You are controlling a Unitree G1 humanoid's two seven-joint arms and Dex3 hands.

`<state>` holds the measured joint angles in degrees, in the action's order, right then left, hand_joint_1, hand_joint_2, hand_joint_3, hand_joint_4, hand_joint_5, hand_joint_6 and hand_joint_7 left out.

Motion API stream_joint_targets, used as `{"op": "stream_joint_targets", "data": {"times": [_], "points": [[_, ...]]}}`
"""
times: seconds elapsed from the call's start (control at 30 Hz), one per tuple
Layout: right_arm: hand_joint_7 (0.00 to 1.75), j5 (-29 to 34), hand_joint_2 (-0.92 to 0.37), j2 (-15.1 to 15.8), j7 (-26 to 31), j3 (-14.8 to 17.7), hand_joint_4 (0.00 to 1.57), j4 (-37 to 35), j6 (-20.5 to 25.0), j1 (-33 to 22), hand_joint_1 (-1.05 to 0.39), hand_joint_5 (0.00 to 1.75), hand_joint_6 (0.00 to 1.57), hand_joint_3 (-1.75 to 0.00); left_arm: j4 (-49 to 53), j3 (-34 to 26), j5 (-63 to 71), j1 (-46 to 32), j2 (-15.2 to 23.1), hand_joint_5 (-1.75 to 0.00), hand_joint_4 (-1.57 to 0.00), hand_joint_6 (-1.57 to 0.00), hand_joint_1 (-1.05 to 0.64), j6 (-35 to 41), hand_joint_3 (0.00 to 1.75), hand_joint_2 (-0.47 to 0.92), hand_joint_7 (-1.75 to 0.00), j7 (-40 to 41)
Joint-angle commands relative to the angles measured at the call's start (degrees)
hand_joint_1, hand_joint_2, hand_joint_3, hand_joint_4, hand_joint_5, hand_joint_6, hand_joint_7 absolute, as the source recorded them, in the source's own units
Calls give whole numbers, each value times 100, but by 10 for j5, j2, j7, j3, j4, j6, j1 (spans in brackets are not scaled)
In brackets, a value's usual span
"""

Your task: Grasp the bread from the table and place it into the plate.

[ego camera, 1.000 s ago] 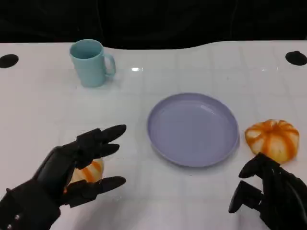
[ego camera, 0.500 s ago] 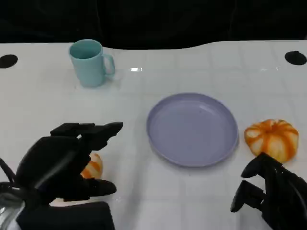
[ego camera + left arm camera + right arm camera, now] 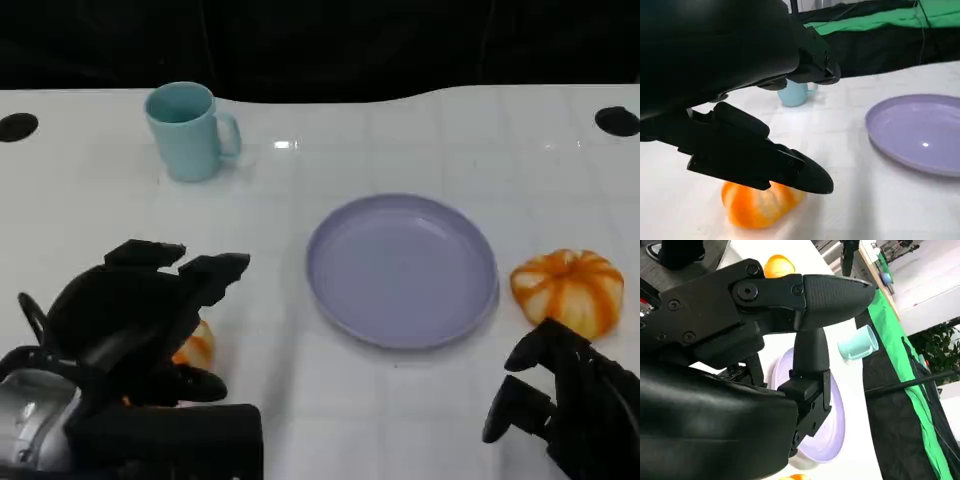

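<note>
Markings: none legible on any item.
Left hand (image 3: 140, 320): over the near bread (image 3: 192, 350), fingers spread above it; actual grip cannot be confirmed (bread mostly hidden).
Right hand (image 3: 565, 400): empty, fingers curled, partly cut off.
Second bread (image 3: 567, 289): on table (image 3: 400, 140), right of purple plate (image 3: 402, 268).
Teal mug (image 3: 188, 130): far left.

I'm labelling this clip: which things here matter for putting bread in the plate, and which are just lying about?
Job:
bread under the left hand
second bread near the right hand
purple plate
left hand

Lying about:
teal mug
</note>
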<state>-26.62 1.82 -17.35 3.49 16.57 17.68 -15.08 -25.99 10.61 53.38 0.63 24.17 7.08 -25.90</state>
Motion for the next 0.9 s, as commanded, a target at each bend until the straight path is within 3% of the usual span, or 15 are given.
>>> {"op": "stream_joint_targets", "data": {"times": [0.03,0.4,0.9], "points": [[167,-4,-92,4,7,3,63,10,9,-5,-51,175,49,-45,0,6,13,9,15,-33,-1,-21,-65,7,0,84,0,-19],[167,-4,-92,6,-8,5,64,0,-1,-2,-51,175,49,-47,16,25,48,25,22,-30,0,-19,-40,34,0,76,0,-64],[168,-1,-92,6,-4,6,64,4,5,-2,-52,175,49,-46,68,60,117,56,13,-21,0,-19,-37,72,1,77,0,-88]]}}
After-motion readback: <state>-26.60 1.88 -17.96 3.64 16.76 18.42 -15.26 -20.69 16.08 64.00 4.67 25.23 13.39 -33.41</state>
